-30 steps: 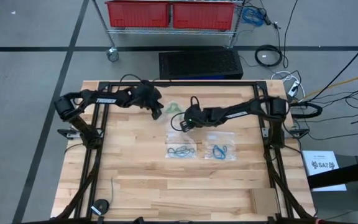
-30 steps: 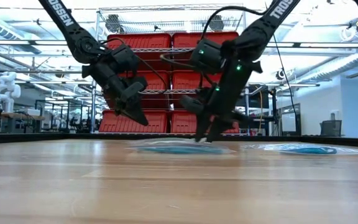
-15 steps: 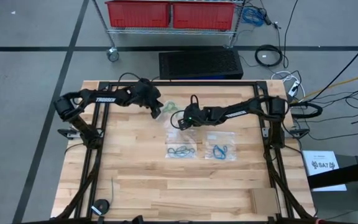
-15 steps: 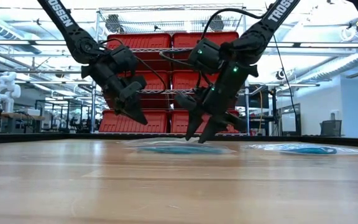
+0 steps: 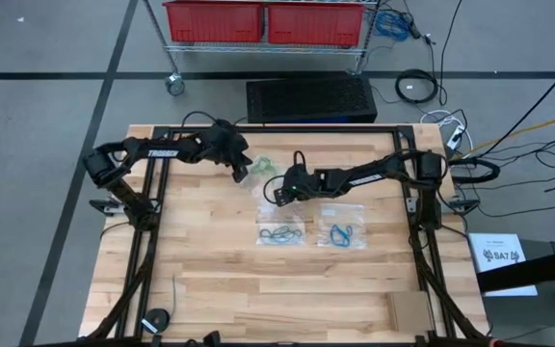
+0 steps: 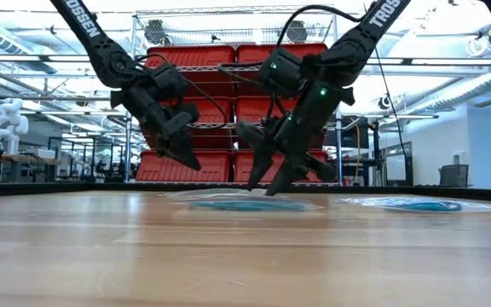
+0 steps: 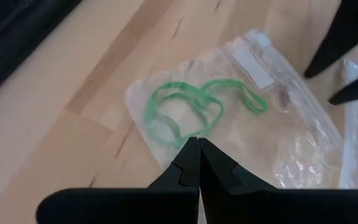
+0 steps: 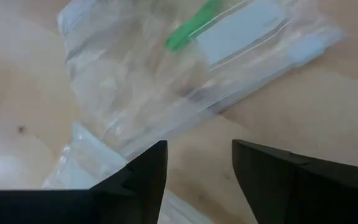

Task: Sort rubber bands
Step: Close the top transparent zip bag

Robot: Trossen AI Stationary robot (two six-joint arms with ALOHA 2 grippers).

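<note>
The thin light green rubber bands point(image 7: 194, 109) lay inside a clear plastic zip bag point(image 7: 272, 134) at the table's far middle, probably kept apart by colour. The left gripper point(image 7: 196, 163), its 2 dark fingers pressed together with nothing between them, hovered just above those bands. The right gripper point(image 8: 196, 168) stood with fingers partly open and empty beside the bag, likely ready to steady or seal it.

The dark teal-blue bands point(image 5: 280, 234) and bright blue bands point(image 5: 341, 233) sat in 2 nearer bags.

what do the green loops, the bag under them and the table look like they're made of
Thin light green loops: rubber or similar elastic by the look, matte, lying in limp curves. Clear zip bag: thin plastic film, glossy, crinkled, see-through. Pale table top: wood, smooth finish, with visible plank joints and grain.
</note>
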